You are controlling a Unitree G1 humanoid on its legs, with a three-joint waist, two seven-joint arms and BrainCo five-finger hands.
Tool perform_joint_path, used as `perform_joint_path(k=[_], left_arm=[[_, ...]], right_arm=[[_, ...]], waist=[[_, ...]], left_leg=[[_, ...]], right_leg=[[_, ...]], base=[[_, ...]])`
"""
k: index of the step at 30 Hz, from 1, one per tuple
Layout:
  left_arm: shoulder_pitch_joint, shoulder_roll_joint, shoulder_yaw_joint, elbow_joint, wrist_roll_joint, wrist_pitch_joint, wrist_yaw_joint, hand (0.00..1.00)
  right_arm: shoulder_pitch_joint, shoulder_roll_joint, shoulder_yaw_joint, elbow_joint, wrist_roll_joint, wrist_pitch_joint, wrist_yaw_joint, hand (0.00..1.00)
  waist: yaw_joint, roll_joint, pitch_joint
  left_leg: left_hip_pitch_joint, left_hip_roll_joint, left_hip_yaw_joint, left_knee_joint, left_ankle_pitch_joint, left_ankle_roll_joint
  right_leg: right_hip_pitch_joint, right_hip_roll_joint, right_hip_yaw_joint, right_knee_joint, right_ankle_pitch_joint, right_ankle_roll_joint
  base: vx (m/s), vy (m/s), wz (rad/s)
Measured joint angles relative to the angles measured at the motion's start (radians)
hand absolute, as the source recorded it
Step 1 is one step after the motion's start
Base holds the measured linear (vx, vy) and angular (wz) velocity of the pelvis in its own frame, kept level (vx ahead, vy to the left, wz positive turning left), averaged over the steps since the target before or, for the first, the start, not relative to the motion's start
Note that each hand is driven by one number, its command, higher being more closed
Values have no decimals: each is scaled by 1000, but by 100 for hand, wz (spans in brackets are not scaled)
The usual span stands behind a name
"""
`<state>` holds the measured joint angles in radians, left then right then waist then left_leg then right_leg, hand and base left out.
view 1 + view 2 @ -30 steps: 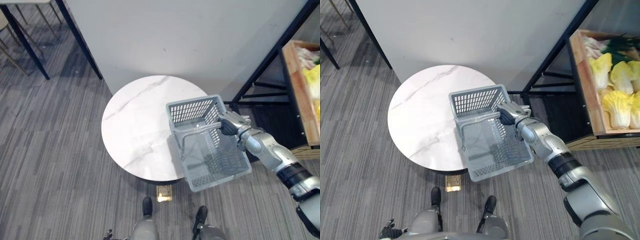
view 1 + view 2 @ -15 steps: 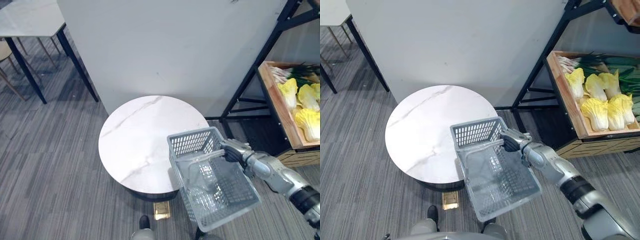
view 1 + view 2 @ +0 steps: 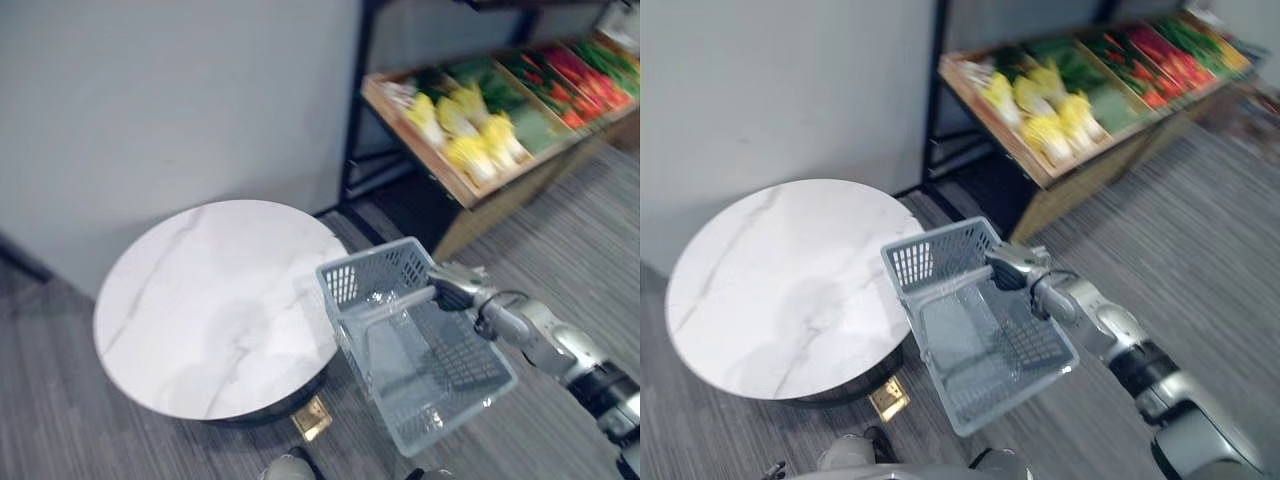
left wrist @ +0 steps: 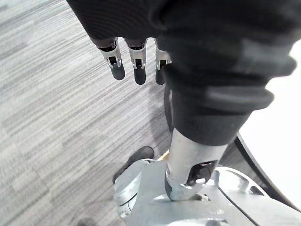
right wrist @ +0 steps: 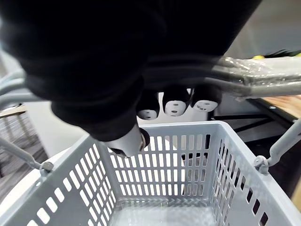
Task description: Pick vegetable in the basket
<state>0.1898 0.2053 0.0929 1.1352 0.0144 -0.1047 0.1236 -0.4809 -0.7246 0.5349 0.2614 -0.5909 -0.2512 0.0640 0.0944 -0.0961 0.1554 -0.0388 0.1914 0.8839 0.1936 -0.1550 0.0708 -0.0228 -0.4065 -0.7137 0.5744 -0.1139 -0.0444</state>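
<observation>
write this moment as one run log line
right hand: shut on basket handle | basket: empty, carried beside round table | left hand: open, idle | vegetables: none in basket

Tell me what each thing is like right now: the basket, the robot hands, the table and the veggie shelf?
Grey slotted plastic basket: empty, held up by its handle.
Right robot hand: curled round the basket's handle.
Left robot hand: fingers relaxed, holding nothing, over the floor.
Round white marble table: top bare.
Wooden vegetable shelf: full of yellow cabbages, greens and red vegetables.
</observation>
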Motion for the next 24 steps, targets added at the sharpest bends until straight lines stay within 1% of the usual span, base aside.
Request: perform_joint_path(k=[1, 2, 3, 4, 5, 6, 7, 8, 9, 10, 11, 12, 13, 14, 15, 16, 17, 18, 19, 20, 21, 22, 23, 24], left_arm=[[-2, 0, 1, 4, 0, 0, 0, 0], [-3, 1, 1, 5, 0, 0, 0, 0], [-9, 2, 2, 13, 0, 1, -1, 0], [-10, -2, 1, 20, 1, 1, -1, 0], [-10, -9, 1, 21, 1, 4, 0, 0], [-13, -10, 0, 21, 1, 5, 0, 0], [-20, -10, -2, 26, 7, 6, 0, 0], [-19, -5, -9, 30, 10, 6, 0, 0], [-19, -5, -9, 35, 10, 6, 0, 0], [-17, 0, -6, 36, 10, 5, 4, 0], [-16, 6, -6, 36, 10, 4, 4, 0], [-13, 6, -6, 33, 10, 3, 5, 0], [-4, 3, -3, 26, 9, 2, 6, 0], [18, -11, 14, 14, 7, -3, 6, 0], [24, -33, 33, 12, -9, -3, 23, 0], [26, -43, 32, 11, -13, -3, 24, 0], [30, -64, 32, 8, -13, -4, 25, 0], [35, -80, 33, 2, -13, -7, 27, 0], [39, -85, 32, -5, -13, -9, 26, 0], [41, -88, 35, -22, -15, -18, 26, 0], [38, -89, 31, -40, -14, -22, 25, 0], [35, -84, 31, -46, -14, -24, 24, 0], [28, -76, 32, -46, -15, -24, 22, 0], [29, -79, 32, -45, -24, -23, 19, 0]], right_arm=[[0, 1, 1, 2, 0, 5, -4, 100], [0, 1, 2, 3, 0, 6, -9, 100], [0, 1, 4, 5, -2, 9, -19, 100], [1, 2, 7, 11, -5, 10, -22, 100], [7, 1, 7, 17, -12, 12, -28, 100], [13, 1, 7, 17, -21, 15, -32, 100], [33, -1, 7, 17, -25, 22, -32, 100], [58, -2, 6, 17, -30, 23, -31, 100], [73, -3, 3, 17, -30, 23, -31, 100], [101, -5, 2, 17, -30, 23, -31, 100], [125, -6, 2, 17, -31, 23, -29, 100], [133, -6, 2, 18, -31, 23, -27, 100], [138, -6, 4, 18, -32, 20, -24, 100], [140, -5, 5, 18, -31, 18, -24, 100], [139, -6, 3, 18, -31, 21, -24, 100], [138, -6, 3, 18, -31, 21, -24, 100], [137, -6, 3, 20, -30, 21, -24, 100], [136, -6, 4, 21, -28, 21, -25, 100], [132, -6, 4, 21, -28, 21, -25, 100], [130, -4, 4, 22, -28, 23, -29, 100], [122, -8, 3, 26, -28, 24, -29, 100], [114, -6, 3, 30, -28, 25, -30, 100], [105, -4, 3, 34, -29, 27, -30, 100], [105, 0, 3, 45, -29, 27, -30, 100]], waist=[[-2, 1, -3], [-3, 0, -5], [-5, 3, -6], [-8, 12, -11], [-12, 28, -20], [-16, 36, -23], [-27, 51, -31], [-38, 59, -36], [-40, 61, -37], [-40, 63, -38], [-40, 65, -38], [-37, 68, -37], [-35, 73, -37], [-23, 64, -29], [-10, 71, -29], [-5, 75, -31], [-4, 84, -31], [-3, 97, -36], [-3, 103, -36], [-5, 121, -44], [-6, 110, -41], [-6, 101, -36], [-5, 92, -22], [-5, 90, -21]], left_leg=[[-8, 4, 48, -1, 10, -4], [-12, 6, 74, -1, 13, -3], [-14, 11, 119, -1, 23, -2], [-14, 18, 143, 0, 33, 1], [-14, 36, 166, 5, 44, -5], [-14, 48, 176, 10, 49, -7], [-20, 78, 176, 25, 62, -10], [-21, 104, 175, 41, 76, -15], [-22, 121, 174, 54, 84, -21], [-25, 155, 165, 94, 103, -20], [-32, 186, 133, 144, 127, -21], [-37, 195, 93, 172, 141, -20], [-48, 206, 9, 209, 162, -20], [-78, 199, -139, 249, 169, -50], [-93, 143, -326, 244, 119, -107], [-100, 107, -415, 236, 100, -123], [-100, 47, -570, 199, 75, -135], [-99, 5, -684, 143, 68, -145], [-97, -8, -722, 112, 70, -148], [-83, -13, -765, 65, 56, -173], [-77, -26, -788, 28, 49, -179], [-80, -30, -782, 17, 48, -178], [-82, -44, -779, 10, 46, -174], [-80, -58, -770, 7, 41, -166]], right_leg=[[29, 8, -19, -79, -8, 62], [34, 15, -25, -128, -11, 82], [38, 42, -35, -222, -21, 107], [47, 65, -42, -284, -22, 109], [55, 102, -40, -354, -14, 121], [63, 122, -34, -383, -1, 142], [76, 163, -30, -438, 21, 161], [87, 196, -29, -473, 32, 156], [90, 209, -25, -485, 35, 152], [95, 229, -13, -499, 37, 149], [98, 241, 6, -506, 38, 146], [98, 245, 22, -510, 40, 142], [100, 252, 53, -518, 45, 132], [99, 252, 110, -527, 55, 117], [89, 244, 169, -533, 65, 103], [80, 244, 194, -539, 70, 97], [63, 251, 246, -543, 80, 93], [38, 266, 297, -541, 92, 96], [24, 275, 319, -538, 96, 97], [-5, 293, 358, -539, 112, 109], [-35, 295, 391, -557, 136, 121], [-44, 294, 403, -575, 156, 125], [-46, 291, 423, -610, 186, 132], [-43, 280, 435, -628, 204, 140]], base=[[-89, -20, -135], [-81, -84, -123], [-81, -147, -98], [-88, -223, -107], [-62, -220, -73], [-34, -236, -57], [-34, -226, -29], [-55, -246, -23], [-62, -188, -24], [-73, -167, -33], [-67, -131, -41], [-96, -156, -54], [-87, -136, -88], [-93, -90, -134], [-60, -21, -139], [-51, 48, -145], [-39, 119, -136], [-32, 146, -130], [-22, 154, -115], [12, 173, -89], [9, 160, -78], [-11, 164, -54], [-60, 115, -35], [-63, 118, -27]])
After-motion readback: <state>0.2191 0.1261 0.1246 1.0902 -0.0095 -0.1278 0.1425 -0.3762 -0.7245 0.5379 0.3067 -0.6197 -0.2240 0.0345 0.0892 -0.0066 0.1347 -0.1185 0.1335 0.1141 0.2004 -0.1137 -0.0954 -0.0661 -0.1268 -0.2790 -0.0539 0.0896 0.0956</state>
